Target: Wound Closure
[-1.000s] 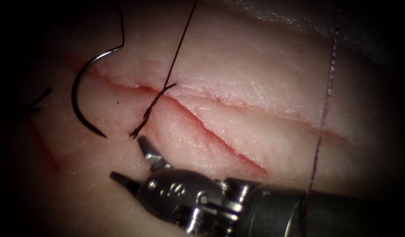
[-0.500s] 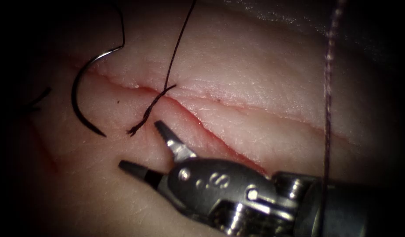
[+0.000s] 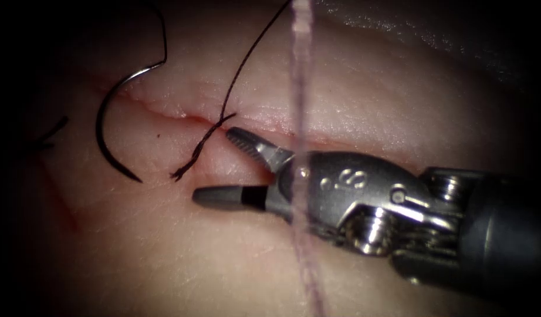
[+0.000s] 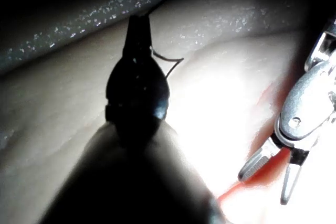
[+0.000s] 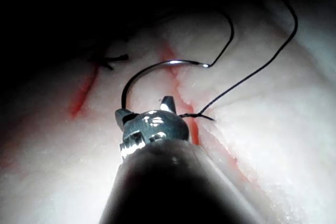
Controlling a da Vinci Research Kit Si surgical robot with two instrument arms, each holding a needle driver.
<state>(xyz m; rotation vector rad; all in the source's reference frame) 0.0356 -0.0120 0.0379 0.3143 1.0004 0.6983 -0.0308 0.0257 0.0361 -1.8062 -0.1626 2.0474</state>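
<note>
The curved needle [image 3: 103,135] lies free on the tissue [image 3: 135,252], on the left across the cut [image 3: 165,114], held by neither tool and not driven in. Its thread [image 3: 247,56] runs up from a stitch at the cut, where a short frayed tail [image 3: 191,158] ends. My right tool [image 3: 212,164] stands open just right of that tail, holding nothing; it is also in the right wrist view [image 5: 144,106] and the left wrist view [image 4: 262,188]. My left tool [image 4: 137,24] is a dark pointed shape, jaws together, with thin thread [image 4: 170,62] leaving beside its tip.
A blurred strand of thread [image 3: 301,88] hangs top to bottom in front of the right tool's body. Cut ends of thread [image 3: 50,135] lie at the far left. A second, short red cut runs through the tissue below them.
The right tool rose from the lower edge to the cut, jaws staying open beside the thread tail. The blurred strand swept from the right to the middle. The needle stayed put.
</note>
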